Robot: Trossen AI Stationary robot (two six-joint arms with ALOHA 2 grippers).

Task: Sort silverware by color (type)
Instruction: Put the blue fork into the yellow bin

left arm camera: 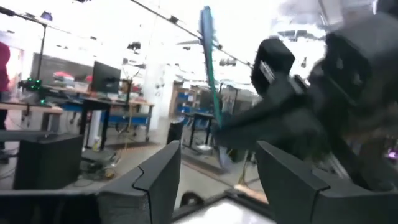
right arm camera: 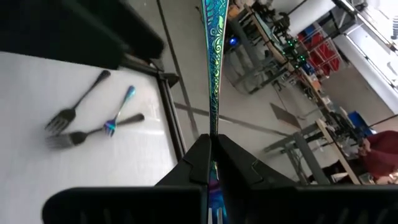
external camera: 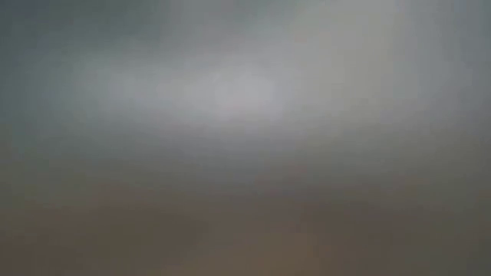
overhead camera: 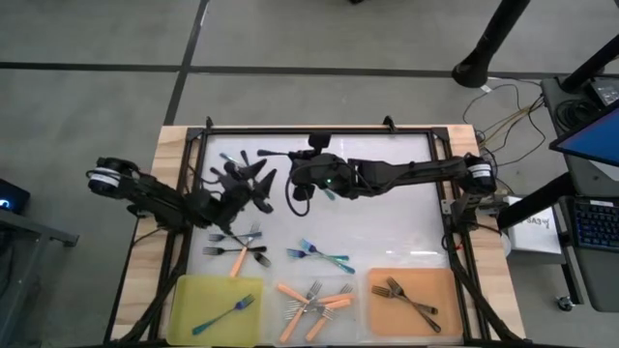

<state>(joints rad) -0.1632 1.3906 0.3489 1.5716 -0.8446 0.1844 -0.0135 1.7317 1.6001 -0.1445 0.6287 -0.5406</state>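
Observation:
My right gripper (overhead camera: 302, 184) reaches over the middle of the table's far half. It is shut on an iridescent blue-teal fork (right arm camera: 212, 68), which the left wrist view shows standing upright (left arm camera: 208, 74). My left gripper (left arm camera: 214, 186) is open, just left of it over the table (overhead camera: 250, 190), facing that fork. Loose forks lie flat on the white table: a mixed cluster (overhead camera: 237, 244) and blue-teal ones (overhead camera: 321, 256). Two dark forks (right arm camera: 74, 115) and a blue one (right arm camera: 119, 115) lie near the table's edge. The low view shows only blur. My right gripper pinches the blue-teal fork between its two fingers (right arm camera: 200, 158), which point sideways across the fork. The long patterned handle (right arm camera: 214, 93) rises up from the fingertips, and the tined end hangs below them. The fork is lifted clear of the table and stands roughly upright.
Three trays sit along the near edge: a yellow-green one (overhead camera: 193, 290) with a blue fork, a clear middle one (overhead camera: 287, 307) with orange-handled forks, and an orange one (overhead camera: 450, 290) with dark forks. A black frame (overhead camera: 319, 130) borders the table. Cables lie beyond the right edge.

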